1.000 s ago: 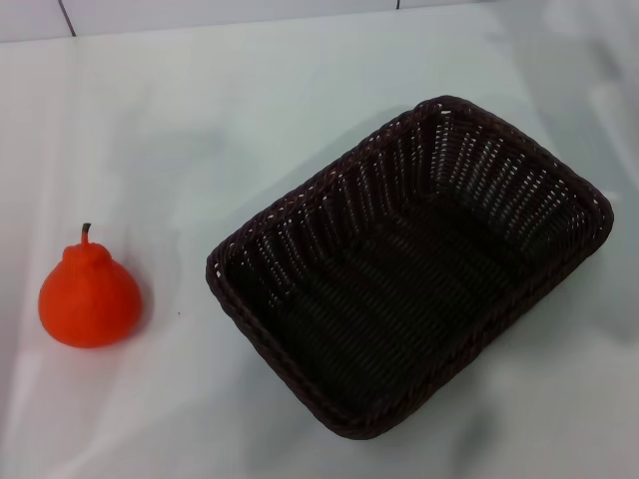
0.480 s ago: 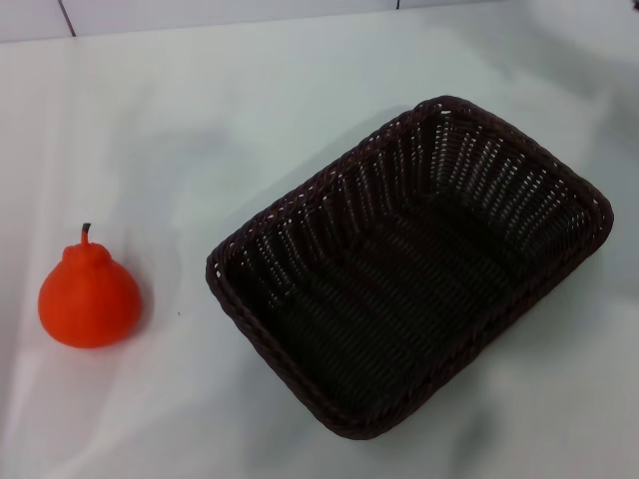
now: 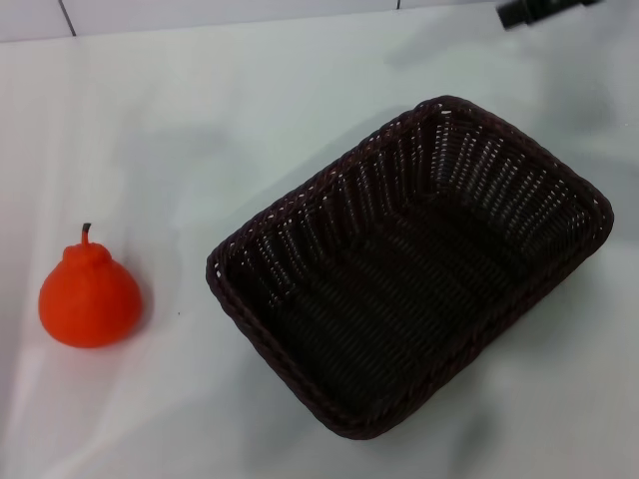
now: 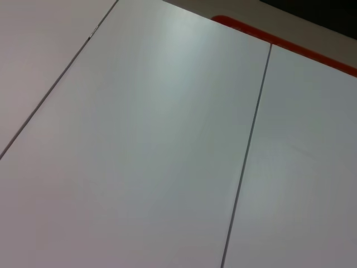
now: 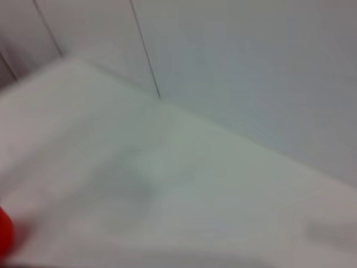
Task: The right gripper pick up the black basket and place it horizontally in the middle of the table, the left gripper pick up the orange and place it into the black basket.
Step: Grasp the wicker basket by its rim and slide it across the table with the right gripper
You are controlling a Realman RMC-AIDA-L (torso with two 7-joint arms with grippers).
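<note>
The black basket [image 3: 414, 264] lies empty on the white table [image 3: 230, 130], right of centre and turned at an angle. The orange [image 3: 89, 298] stands upright on the table at the left, well apart from the basket. It also shows as a red blur at the edge of the right wrist view [image 5: 4, 231]. The tip of my right gripper [image 3: 534, 10] enters at the top right, above and behind the basket's far corner. My left gripper is out of view; its wrist view shows mostly white panels.
The table's far edge meets a white panelled wall [image 3: 200, 12]. The left wrist view shows white panels [image 4: 167, 139] with seams and a red strip [image 4: 279, 39].
The right gripper's black tip has come into the head view at the top right. The basket and the orange have not moved.
</note>
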